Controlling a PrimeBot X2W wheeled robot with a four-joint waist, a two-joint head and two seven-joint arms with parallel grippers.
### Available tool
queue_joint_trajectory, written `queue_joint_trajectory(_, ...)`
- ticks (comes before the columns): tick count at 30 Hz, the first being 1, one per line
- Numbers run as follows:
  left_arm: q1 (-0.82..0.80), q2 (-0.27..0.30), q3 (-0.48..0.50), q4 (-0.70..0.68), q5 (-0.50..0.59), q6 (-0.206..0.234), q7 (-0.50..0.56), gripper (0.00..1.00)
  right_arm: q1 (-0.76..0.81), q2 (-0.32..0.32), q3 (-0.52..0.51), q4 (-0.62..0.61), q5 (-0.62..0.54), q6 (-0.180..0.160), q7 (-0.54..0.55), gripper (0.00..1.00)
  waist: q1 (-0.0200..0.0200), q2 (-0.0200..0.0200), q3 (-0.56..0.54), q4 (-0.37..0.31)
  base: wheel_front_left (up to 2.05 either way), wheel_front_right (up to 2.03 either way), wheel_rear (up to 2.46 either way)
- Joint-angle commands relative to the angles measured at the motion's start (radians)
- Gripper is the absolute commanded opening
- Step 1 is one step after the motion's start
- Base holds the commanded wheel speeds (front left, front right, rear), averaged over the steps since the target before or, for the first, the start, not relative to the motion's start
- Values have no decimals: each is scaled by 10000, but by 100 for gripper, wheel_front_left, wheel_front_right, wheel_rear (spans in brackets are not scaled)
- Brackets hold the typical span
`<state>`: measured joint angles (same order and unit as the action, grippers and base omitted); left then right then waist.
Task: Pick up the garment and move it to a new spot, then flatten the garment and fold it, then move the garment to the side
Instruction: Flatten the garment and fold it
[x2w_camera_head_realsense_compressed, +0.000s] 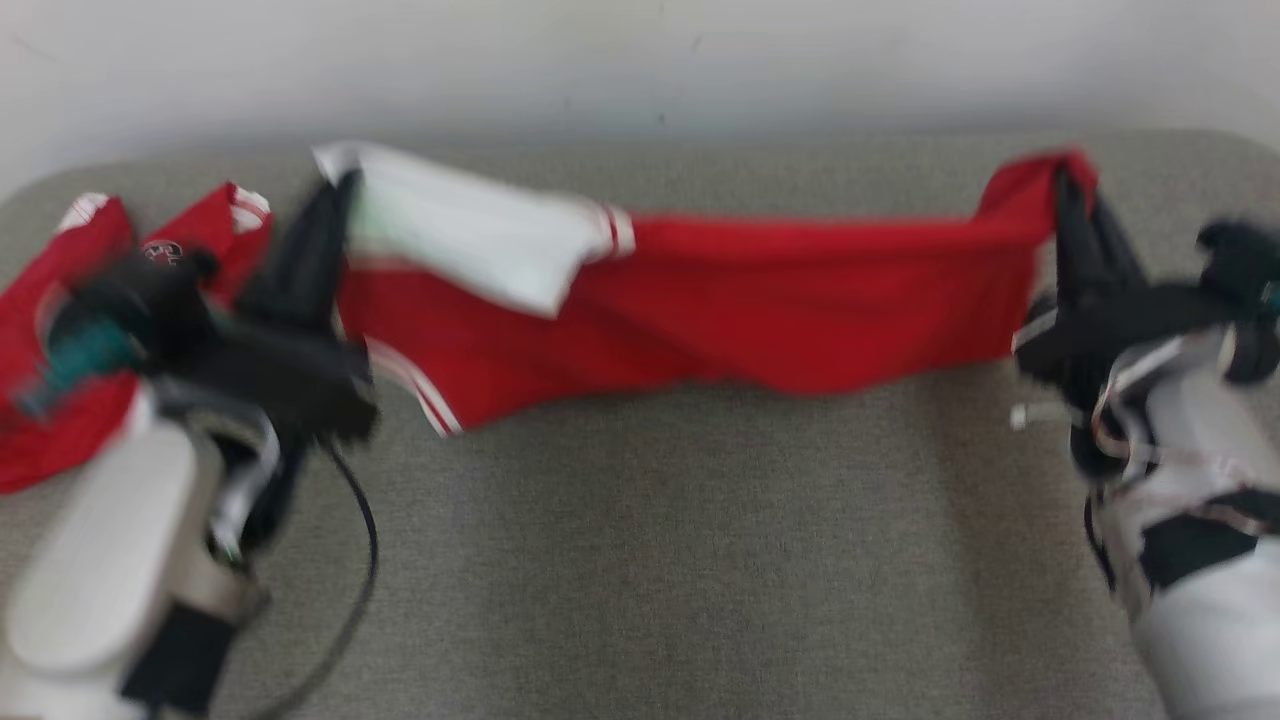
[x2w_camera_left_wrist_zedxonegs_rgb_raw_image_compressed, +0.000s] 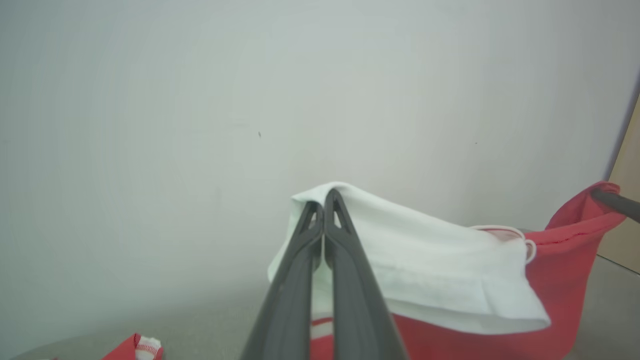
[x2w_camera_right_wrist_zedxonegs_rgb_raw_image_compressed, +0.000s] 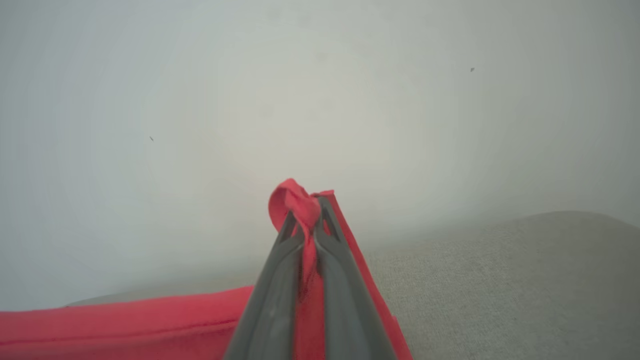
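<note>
left pincer (x2w_camera_head_realsense_compressed: 338, 200): clamping shut on the white corner of the garment (x2w_camera_head_realsense_compressed: 760, 300), with cloth folding right over the fingertips
right pincer (x2w_camera_head_realsense_compressed: 1068, 190): squeezing closed on the red corner at the far end, a little wad of cloth bunching above the tips
garment: hanging stretched between the two pincers, top edge pulling fairly straight and lower edge sagging toward the table (x2w_camera_head_realsense_compressed: 700, 560). Too blurry to say if it's brushing the top
step: looks to me like the pick-up-and-move bit, with flattening not yet begun
next move: probably both arms travelling together at the same spacing, then lowering so the bottom edge lands first
further left: more red cloth (x2w_camera_head_realsense_compressed: 60, 330) lying on the table beside the left arm. Honestly can't tell if it's a separate piece
</note>
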<state>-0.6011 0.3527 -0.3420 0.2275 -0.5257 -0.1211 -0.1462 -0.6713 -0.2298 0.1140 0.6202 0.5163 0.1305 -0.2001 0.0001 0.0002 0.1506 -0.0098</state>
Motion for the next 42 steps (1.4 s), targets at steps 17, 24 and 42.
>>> queue_joint_trajectory(17, -11026, 396, 398, 3531, -928, -76, 1717, 0, -9792, 452, -2087, 2840, -180, 6, 2057, 0, -1, -2, 4766, -664, 0, 0, 0)
queue_joint_trajectory(24, -13696, 110, -513, 4979, -595, -75, 1270, 0, -12143, 285, -2586, 3886, -1128, 6, 1999, 0, -1, -2, 5139, -512, 0, 0, 0)
queue_joint_trajectory(42, -15489, -433, -1759, 7246, -1378, -78, 213, 0, -13814, 351, -3643, 5747, -2343, 6, 1391, 0, -1, -2, 5806, -393, 0, 0, 0)
